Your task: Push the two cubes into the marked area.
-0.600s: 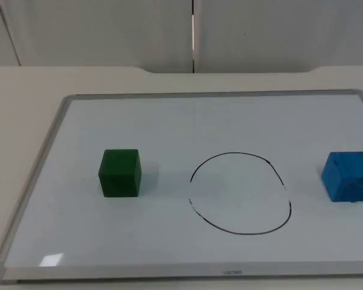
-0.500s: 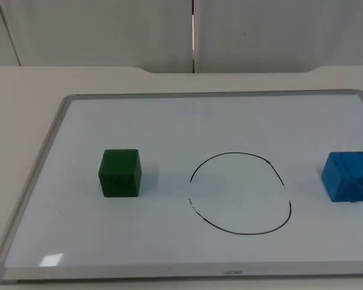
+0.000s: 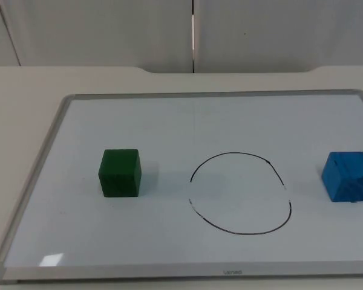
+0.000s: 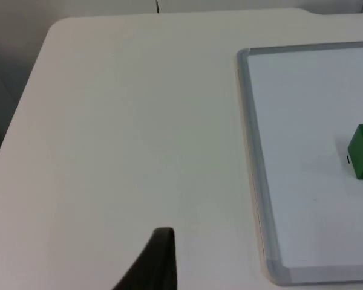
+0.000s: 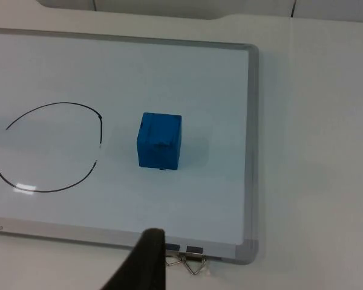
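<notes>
**Off the board, the right arm waits while the left moves slowly; neither cube has moved**

At the left fingers (image 4: 160, 260), one black tip shows over bare surface (image 4: 109, 121), outside the whiteboard's (image 4: 302, 211) left frame; whether they are released or clenched I cannot tell. At the right fingers (image 5: 146, 260), one tip again, just off the board's near edge by two binder clips (image 5: 187, 258); their state is likewise impossible to tell.

Outward from there, the blue cube (image 5: 160, 140) sits on the board just beside the drawn ring (image 5: 48, 148), outside its line, on the right arm's side. The green cube (image 3: 120, 173) sits well apart from the ring (image 3: 241, 193) on the left side, also outside it.

Against the top views from half a second back, both cubes and the ring lie exactly as they did: no shift, no contact. So the task looks unstarted, with both cubes left to push. Each arm probably must get behind its cube, on the side away from the ring, and sweep inward; the green one has farther to travel.
</notes>
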Robot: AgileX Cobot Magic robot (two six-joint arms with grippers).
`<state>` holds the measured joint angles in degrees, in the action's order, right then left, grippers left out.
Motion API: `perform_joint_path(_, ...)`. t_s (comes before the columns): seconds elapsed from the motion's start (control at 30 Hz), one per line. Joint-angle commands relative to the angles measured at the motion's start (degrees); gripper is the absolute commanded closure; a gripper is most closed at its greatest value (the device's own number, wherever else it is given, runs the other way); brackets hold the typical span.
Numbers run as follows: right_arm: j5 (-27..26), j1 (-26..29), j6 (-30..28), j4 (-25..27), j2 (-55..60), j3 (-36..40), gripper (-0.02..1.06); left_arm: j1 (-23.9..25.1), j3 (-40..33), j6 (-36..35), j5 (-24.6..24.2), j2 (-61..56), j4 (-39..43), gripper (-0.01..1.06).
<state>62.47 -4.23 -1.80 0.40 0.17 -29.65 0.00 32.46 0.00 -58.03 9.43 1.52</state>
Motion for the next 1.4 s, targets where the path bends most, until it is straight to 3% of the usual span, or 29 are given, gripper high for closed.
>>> perform_joint_path(0.0, -0.7, 0.3, -0.1, 0.2, -0.2, 0.2, -0.01, 0.1, 0.5, -0.3, 1.9, 0.5, -0.3, 0.00)
perform_joint_path(0.3, -0.7, 0.3, 0.2, 0.4, -0.2, 0.2, -0.01, 0.1, 0.5, 0.0, 5.5, 2.9, -2.7, 0.04)
perform_joint_path(0.47, -0.7, 0.3, 0.2, 0.4, -0.2, 0.2, -0.01, 0.1, 0.5, 0.0, 8.5, 7.4, -4.9, 0.25)
perform_joint_path(0.9, -0.7, 0.3, 0.2, 0.4, -0.2, 0.2, -0.01, 0.1, 0.5, 1.7, 15.3, 19.3, -7.4, 0.27)
perform_joint_path(1.23, -0.7, 1.9, 0.2, 0.3, -0.2, 0.2, -0.01, 0.1, 0.5, 12.8, 24.8, 30.4, -21.6, 0.28)
perform_joint_path(1.33, -0.7, 1.9, 0.2, 0.3, -0.2, 0.2, -0.01, 0.1, 0.5, 14.7, 25.6, 32.9, -25.2, 0.34)
perform_joint_path(1.37, -0.7, 1.9, 0.2, 0.3, -0.2, 0.2, -0.01, 0.1, 0.5, 16.5, 25.6, 33.9, -26.6, 0.41)
